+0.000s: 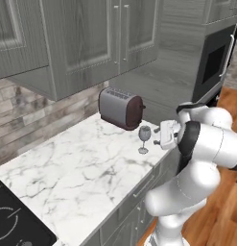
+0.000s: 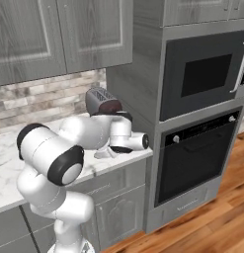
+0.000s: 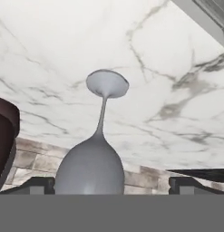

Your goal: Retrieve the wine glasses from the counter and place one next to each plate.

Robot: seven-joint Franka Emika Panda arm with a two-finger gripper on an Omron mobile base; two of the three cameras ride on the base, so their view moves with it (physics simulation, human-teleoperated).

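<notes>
One wine glass (image 1: 144,139) stands upright on the white marble counter (image 1: 81,168), just in front of the toaster. My gripper (image 1: 156,137) reaches in level from the right, at the height of the bowl. The hand view is rolled over, so the wine glass (image 3: 91,163) shows foot up. Its bowl lies just ahead of my two dark fingertips (image 3: 41,185), which stand wide apart. My gripper (image 3: 112,186) is open and I see no contact with the glass. The plates are out of view.
A grey toaster (image 1: 121,108) with a dark red end stands close behind the glass. The black cooktop (image 1: 12,223) is at the counter's left. A microwave (image 2: 202,74) and wall oven (image 2: 195,163) rise right of the counter's end. Upper cabinets (image 1: 86,38) hang overhead.
</notes>
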